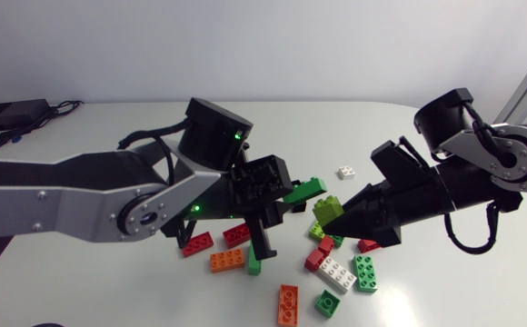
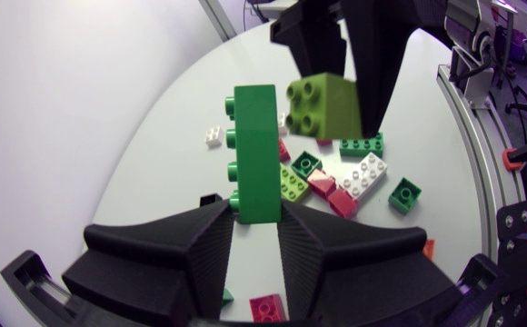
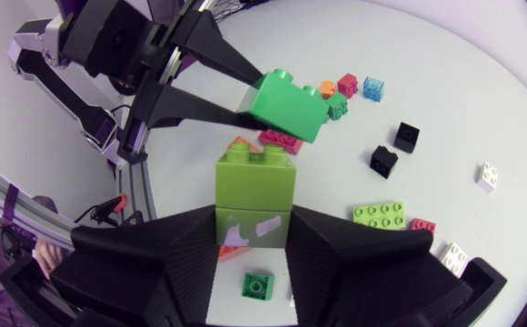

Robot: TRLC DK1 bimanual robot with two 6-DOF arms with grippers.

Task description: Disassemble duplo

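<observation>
Left end effector (image 2: 256, 221): closed on the dark green long brick (image 2: 256, 150); both fingers clamp one end; the rest projects ahead of the fingers.
Right end effector (image 3: 253, 232): closed on the lime brick (image 3: 254, 186); studs face away from the fingers.
Held bricks: raised above the bench (image 1: 82, 282); just beside each other; contact cannot be determined.
Obstruction: each end effector stands directly ahead of the other.
Surroundings: loose bricks lie scattered beneath; orange brick (image 1: 227, 261); white long brick (image 1: 339, 272); small white brick (image 1: 345, 173) apart from the cluster.
</observation>
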